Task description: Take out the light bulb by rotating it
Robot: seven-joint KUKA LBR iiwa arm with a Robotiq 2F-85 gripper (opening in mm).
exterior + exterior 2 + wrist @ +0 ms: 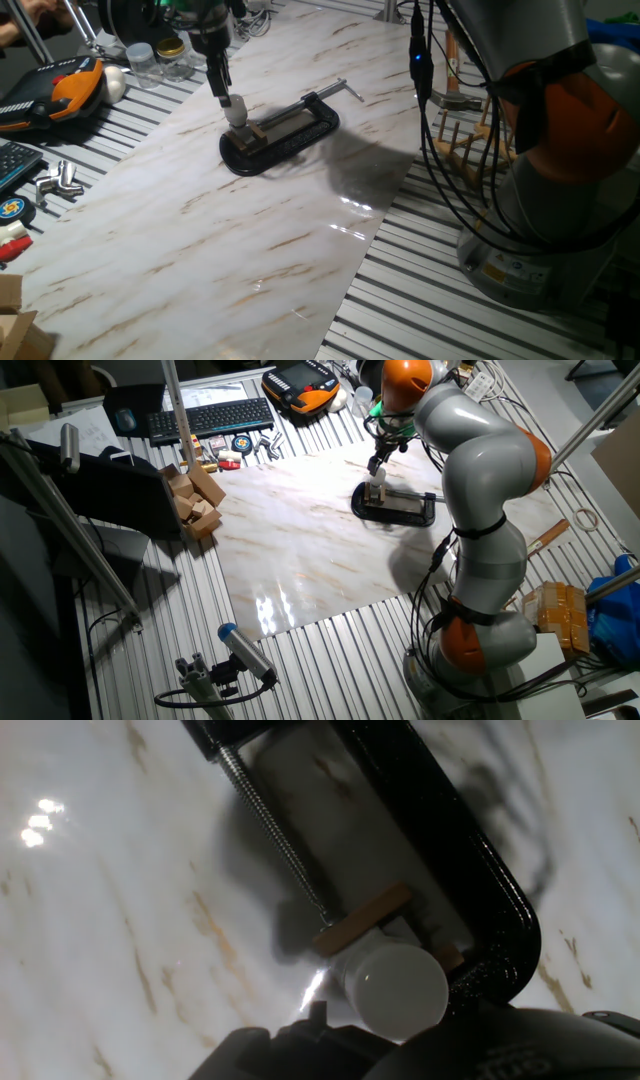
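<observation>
Nearest the hand camera, the dark body of the tool (pixel 400 1045) fills the bottom edge of the hand view, and just past it sits the light bulb (pixel 398 988), frosted white and round, its base set in a socket gripped in the black C-clamp (pixel 470 870) lying flat on the marble-patterned desk (pixel 110 920). From the fixed views the tool (pixel 232 100) hangs right over the bulb (pixel 237 110), the fingers reaching down to it, but none of the views shows the fingertips clearly, so I cannot tell whether they are spread, closed, or already pinching the glass. A thin wooden shim (pixel 360 918) sits between the clamp's screw pad and the socket. Further out, clear glass jars (pixel 160 58) and an orange-and-black handheld pendant (pixel 60 90) lie beyond the desk's edge. The likely trouble: smooth glass could slip in the fingers as they turn, too hard a squeeze might crack it, and since the clamp merely rests on the desk, the whole thing may spin with the bulb instead of letting the thread unwind. No brand, label or writing is legible in any view.
</observation>
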